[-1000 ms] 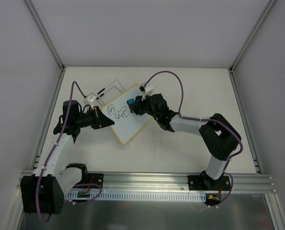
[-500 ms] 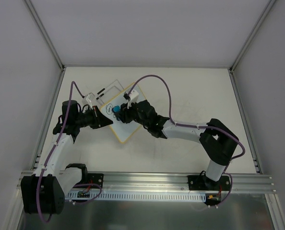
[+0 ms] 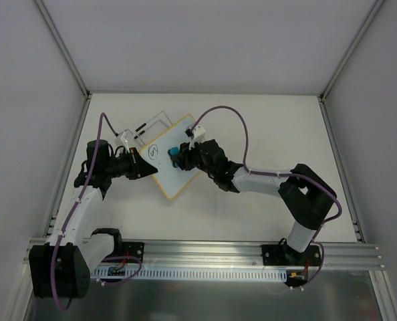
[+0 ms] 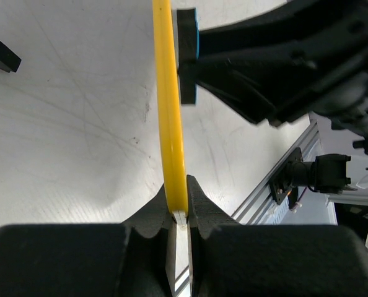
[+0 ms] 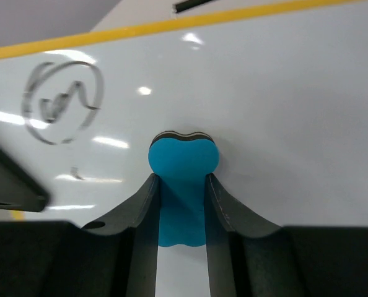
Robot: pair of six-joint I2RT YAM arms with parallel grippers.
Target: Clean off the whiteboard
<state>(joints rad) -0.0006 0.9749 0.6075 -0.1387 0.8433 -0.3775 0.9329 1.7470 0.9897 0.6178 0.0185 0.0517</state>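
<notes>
A: Toward the table's [image 3: 265, 127] left edge, the whiteboard [image 3: 173, 182] is pinched by its rim in the left gripper [image 4: 179, 216].
B: Farther in, the blue eraser [image 5: 183, 158] is clamped by the right gripper [image 5: 179, 185] and pressed on the board, beside a circled scribble [image 5: 63, 102].

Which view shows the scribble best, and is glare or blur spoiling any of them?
Right wrist: best; blue eraser sharp, scribble large but slightly soft, glare patches dot the whiteboard around it. Top external: evenly lit, but scribble tiny. Left wrist: whiteboard seen edge-on, its face hidden, foreground soft.
</notes>
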